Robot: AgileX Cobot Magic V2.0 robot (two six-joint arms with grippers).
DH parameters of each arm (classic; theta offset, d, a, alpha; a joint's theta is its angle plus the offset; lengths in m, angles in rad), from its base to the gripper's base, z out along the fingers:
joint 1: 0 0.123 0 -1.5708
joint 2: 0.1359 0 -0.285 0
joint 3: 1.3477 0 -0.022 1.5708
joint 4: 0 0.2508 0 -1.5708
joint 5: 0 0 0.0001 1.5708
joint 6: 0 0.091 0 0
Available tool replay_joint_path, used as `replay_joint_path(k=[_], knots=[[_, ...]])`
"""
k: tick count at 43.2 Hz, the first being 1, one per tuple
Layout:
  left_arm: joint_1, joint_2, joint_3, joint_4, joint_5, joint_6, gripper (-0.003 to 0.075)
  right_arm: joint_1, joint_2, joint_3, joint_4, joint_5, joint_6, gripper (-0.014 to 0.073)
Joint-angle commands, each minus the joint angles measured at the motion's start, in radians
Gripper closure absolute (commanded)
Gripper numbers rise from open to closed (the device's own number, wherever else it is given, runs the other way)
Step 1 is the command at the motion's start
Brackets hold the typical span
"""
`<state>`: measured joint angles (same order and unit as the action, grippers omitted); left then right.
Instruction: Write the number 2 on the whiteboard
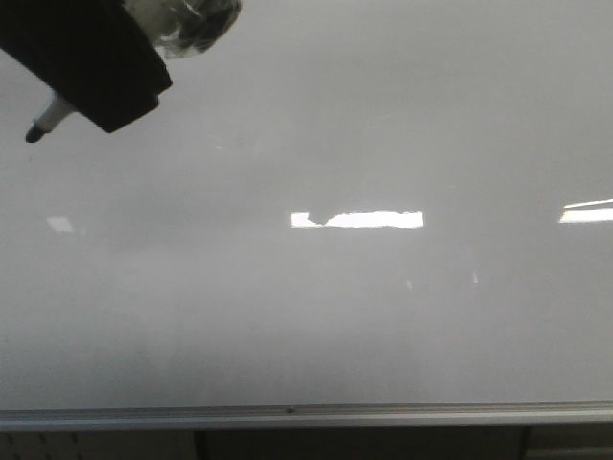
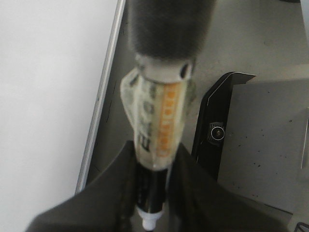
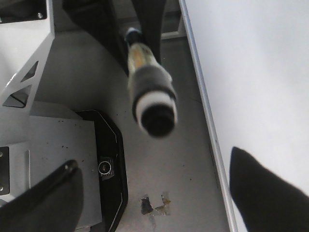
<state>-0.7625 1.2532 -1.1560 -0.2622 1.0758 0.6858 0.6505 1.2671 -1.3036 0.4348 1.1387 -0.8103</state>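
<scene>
The left gripper (image 2: 152,193) pinches the marker (image 2: 161,125) — right gripper (image 3: 154,193) spread, idle — so press the tip squarely onto the blank whiteboard (image 1: 383,316), then sweep the curve.

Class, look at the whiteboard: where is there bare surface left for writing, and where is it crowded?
The whiteboard shows no writing. Bare surface runs from the marker in the left end effector at upper left, across to the right edge and down to the metal rail. Only that upper-left corner is crowded.
</scene>
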Motion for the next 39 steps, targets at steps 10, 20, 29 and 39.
replay_joint_path(k=[10, 20, 29, 39], knots=[[-0.011, -0.016, -0.034, -0.019, -0.036, 0.017, 0.0733, 0.079, 0.107, -0.155, 0.026, -0.025, -0.037, -0.0038], [-0.011, -0.016, -0.034, -0.013, -0.036, 0.017, 0.0733, 0.08, 0.126, -0.163, 0.037, -0.027, -0.037, 0.0019], [-0.011, -0.016, -0.034, -0.001, -0.036, 0.017, 0.0733, 0.08, 0.126, -0.163, 0.053, -0.028, -0.037, 0.0321], [-0.011, -0.016, -0.034, -0.001, -0.037, 0.017, 0.0731, 0.08, 0.126, -0.163, 0.062, -0.028, -0.037, 0.0533]])
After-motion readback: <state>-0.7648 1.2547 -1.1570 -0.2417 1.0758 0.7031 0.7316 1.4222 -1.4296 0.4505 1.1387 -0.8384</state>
